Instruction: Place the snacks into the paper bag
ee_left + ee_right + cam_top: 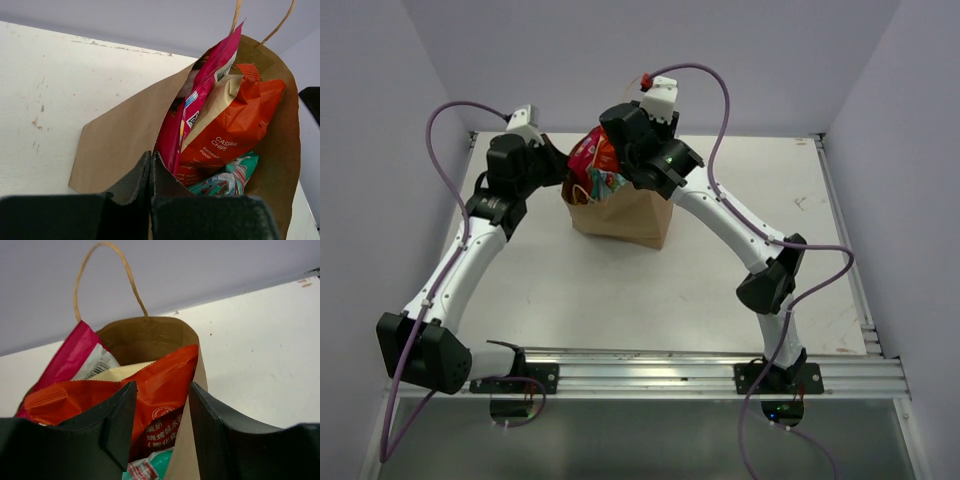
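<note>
The brown paper bag (625, 215) stands upright at the table's far middle, and snacks poke out of its top. In the left wrist view the bag (120, 135) holds a magenta bag (212, 70), a red-orange chip bag (235, 125) and a teal candy packet (230, 180). My left gripper (150, 159) is shut on the bag's rim at its left side (563, 172). My right gripper (162, 390) is open and straddles the bag's right wall (192, 440), with one finger (117, 415) inside against an orange bag (167, 380).
The white table (750, 190) extends to the right and front of the bag. A metal rail (650, 370) runs along the near edge by the arm bases. Lavender walls close in the back and both sides.
</note>
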`<state>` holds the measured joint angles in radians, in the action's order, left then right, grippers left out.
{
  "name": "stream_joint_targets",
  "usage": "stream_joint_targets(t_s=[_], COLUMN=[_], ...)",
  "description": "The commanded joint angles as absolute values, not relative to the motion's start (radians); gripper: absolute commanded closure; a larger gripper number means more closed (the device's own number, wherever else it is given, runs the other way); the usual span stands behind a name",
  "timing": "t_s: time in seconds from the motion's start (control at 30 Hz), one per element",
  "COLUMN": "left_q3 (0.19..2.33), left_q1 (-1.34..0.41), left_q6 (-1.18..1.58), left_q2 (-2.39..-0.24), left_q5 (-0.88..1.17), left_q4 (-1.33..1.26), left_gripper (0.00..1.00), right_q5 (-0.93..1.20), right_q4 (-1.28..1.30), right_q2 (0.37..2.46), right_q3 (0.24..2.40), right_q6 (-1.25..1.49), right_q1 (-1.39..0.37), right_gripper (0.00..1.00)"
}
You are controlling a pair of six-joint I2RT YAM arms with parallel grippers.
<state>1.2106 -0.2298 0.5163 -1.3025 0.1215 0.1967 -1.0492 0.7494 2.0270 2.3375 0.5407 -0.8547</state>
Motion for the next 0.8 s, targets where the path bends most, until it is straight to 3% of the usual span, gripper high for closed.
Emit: stream_joint_targets(t_s=[0.0, 0.27, 0.77], left_q3=[1.200, 1.183, 1.147], left_q1=[-0.230, -0.230, -0.230], left_q6=[0.512, 0.506, 0.509], left_q2=[-1.250, -1.233, -1.219], left_q5=[0.097, 0.117, 0.173], left_q4=[0.186, 0.195, 0.172], left_gripper=[1.00, 1.00, 1.00], right_q5=[-1.089, -1.071, -1.169], right_q4=[0.902, 1.019, 1.029], right_q2=[2.072, 2.077, 2.026], right_q3=[2.372, 2.310, 2.321], right_q6=[0.695, 0.831, 0.842], right_q1=[-0.854, -0.865, -0.943], right_gripper=[0.51, 0.52, 0.53])
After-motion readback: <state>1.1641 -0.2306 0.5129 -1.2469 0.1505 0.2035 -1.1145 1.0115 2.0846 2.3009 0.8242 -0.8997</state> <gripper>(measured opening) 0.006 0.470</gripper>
